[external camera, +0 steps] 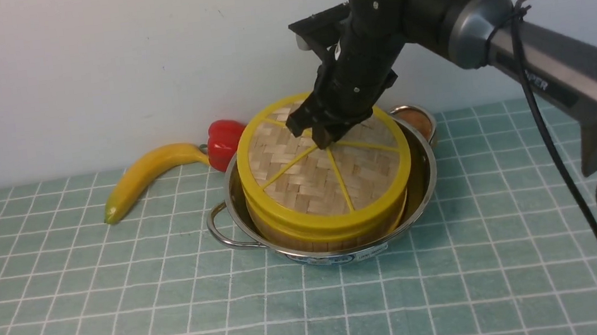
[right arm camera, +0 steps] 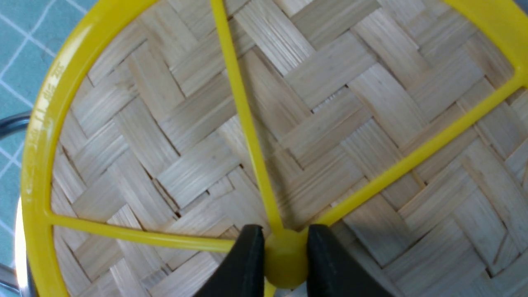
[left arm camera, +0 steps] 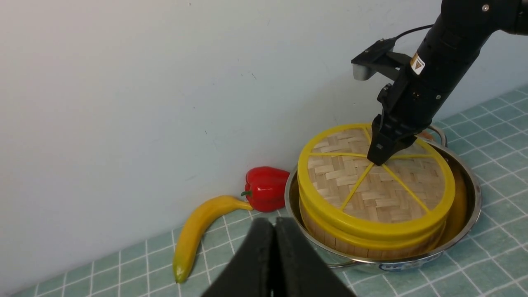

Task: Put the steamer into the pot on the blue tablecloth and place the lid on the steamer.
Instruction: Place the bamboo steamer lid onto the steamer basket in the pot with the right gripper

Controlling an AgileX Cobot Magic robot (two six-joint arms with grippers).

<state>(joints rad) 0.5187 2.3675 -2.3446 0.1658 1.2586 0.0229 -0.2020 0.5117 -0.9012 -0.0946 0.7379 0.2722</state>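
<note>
Currently, the lid (external camera: 301, 189) sits on the steamer (external camera: 306, 234) in the pot (external camera: 428, 175).
Front view: the assembly stands on the blue tablecloth (external camera: 150, 297), right of the banana (external camera: 147, 173); the lid likely handles light, with a stiff rim and smooth, slippery plastic. Left wrist view: the left gripper's (left arm camera: 274, 231) tips are together, holding nothing. Right wrist view: the right gripper (right arm camera: 285, 255) is clamped on the centre hub (right arm camera: 286, 260), the suitable grasp point.
</note>
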